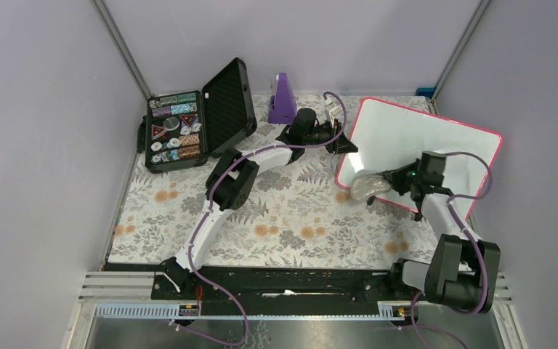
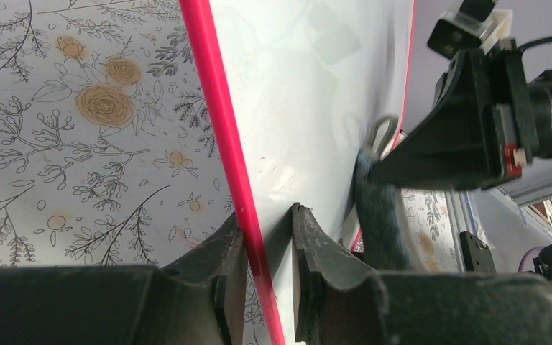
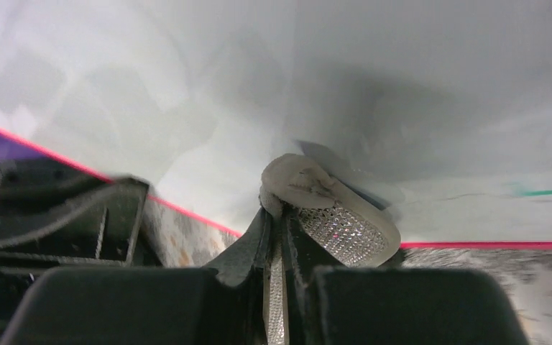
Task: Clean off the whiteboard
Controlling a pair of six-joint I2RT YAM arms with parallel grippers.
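The left arm (image 1: 214, 211) reaches from its base at the near left edge, bends at the elbow over the middle of the table and stretches toward the right rear. There the left gripper (image 2: 262, 284) pinches the left edge of the large glossy white rectangular whiteboard with a thin pink-red frame (image 1: 425, 138), one finger on each side of the frame. The right arm (image 1: 447, 218) rises from the near right corner and folds leftward. The right gripper (image 3: 277, 251) is pressed together on a small grey oval sponge with a glittery mesh face (image 3: 338, 226), which rests against the board's lower left part, near the frame. The whiteboard sits at the table's right rear, turned askew, and a short green stroke (image 3: 546, 192) shows on it.

At the left rear an open black hard case (image 1: 178, 156) holds rows of small patterned tiles and round discs, its lid (image 1: 227, 105) propped up. A purple wedge-shaped object (image 1: 283, 98) stands near it.

A floral-patterned cloth (image 1: 298, 218) covers the table, pale lilac walls (image 1: 43, 145) enclose it, and metal rails (image 1: 116, 287) run along the near edge.
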